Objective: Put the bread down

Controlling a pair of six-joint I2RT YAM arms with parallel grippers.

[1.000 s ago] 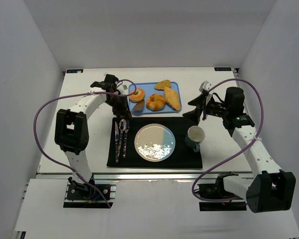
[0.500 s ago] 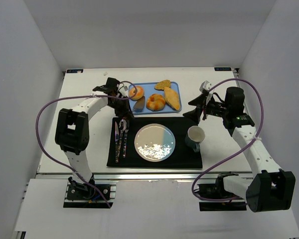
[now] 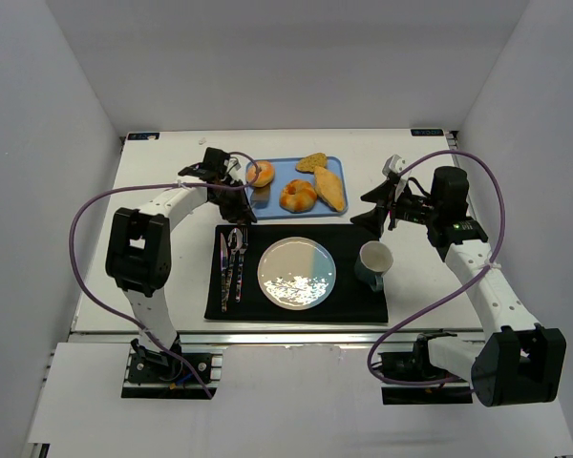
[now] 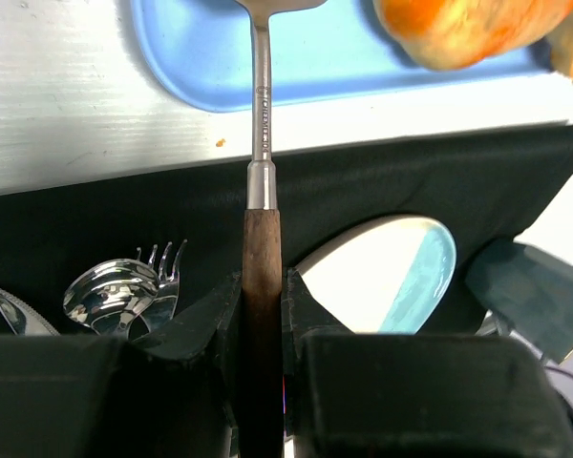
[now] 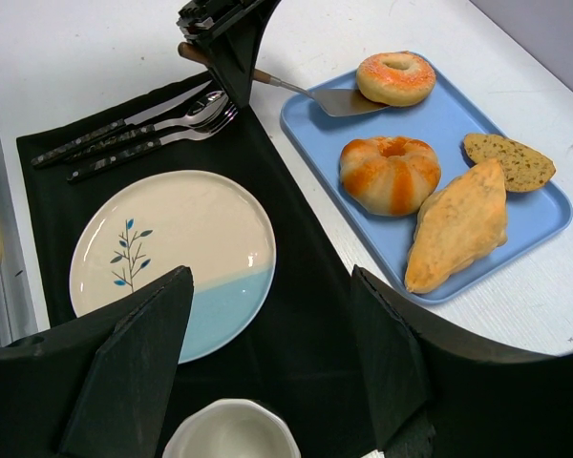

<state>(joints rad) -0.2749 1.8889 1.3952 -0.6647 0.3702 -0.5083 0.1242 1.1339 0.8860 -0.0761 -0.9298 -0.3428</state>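
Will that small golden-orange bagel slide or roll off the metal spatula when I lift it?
Probably slide-prone: the small ring-shaped golden-orange bagel has a glossy crust and the flat metal spatula blade looks smooth. It lies flat, so rolling seems unlikely unless tipped. Likely light, so the left pincer shut on the wooden handle should cope.

In the left wrist view the blade of the spatula (image 4: 261,124) runs off the top edge above the blue tray (image 4: 191,57), and so does the knotted roll (image 4: 468,29) on that tray. From the right wrist, the blade can be seen to touch the bagel (image 5: 395,77) at the tray's end.
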